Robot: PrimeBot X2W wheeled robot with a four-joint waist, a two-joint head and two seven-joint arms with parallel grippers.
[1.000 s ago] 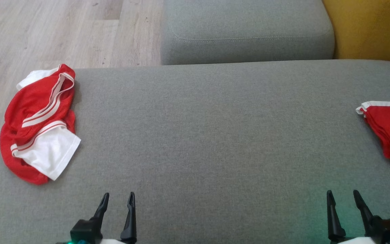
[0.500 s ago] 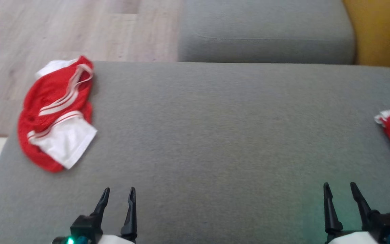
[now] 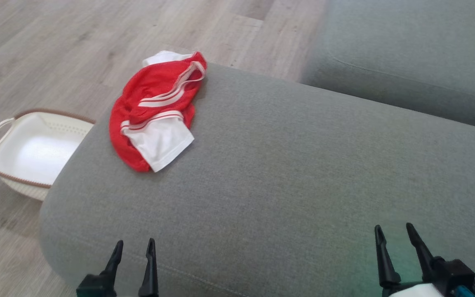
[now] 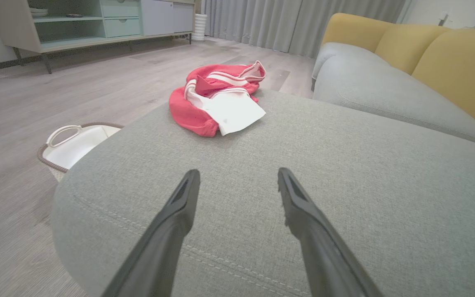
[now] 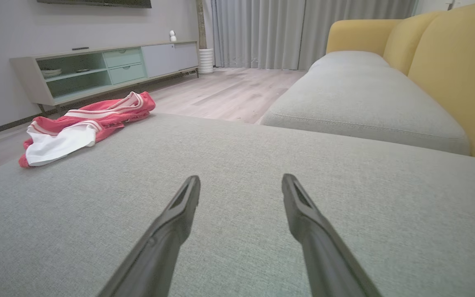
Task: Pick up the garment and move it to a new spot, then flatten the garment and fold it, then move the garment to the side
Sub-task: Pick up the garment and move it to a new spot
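Garment [image 3: 155, 115] in red mesh with white stripes and a white panel is lying crumpled at the far left corner of the grey sofa seat [image 3: 283, 185]. Its far end is reaching the seat's edge above the wooden floor [image 3: 56, 49].

I am holding both arms low at the near edge of the seat. The left claw [image 3: 135, 243] is hanging with its two fingers spread apart and nothing between them. The right claw [image 3: 393, 227] is doing the same.

The garment is sitting almost straight ahead of the left claw and well apart from it. From the right claw it is lying far off to the left and ahead. I am judging the left arm to be the nearer one for the pick-up.

The garment's long axis is running from near-left to far-right, roughly along the seat's left edge, with the white panel at the near end.

Left of the garment the seat is rounding off and dropping to the floor, where a white basket [image 3: 35, 152] with a brown rim is standing just beside the seat. To the right, a broad stretch of bare grey fabric is offering room for laying the garment flat. A second grey seat [image 3: 406, 53] is lying beyond the far edge.
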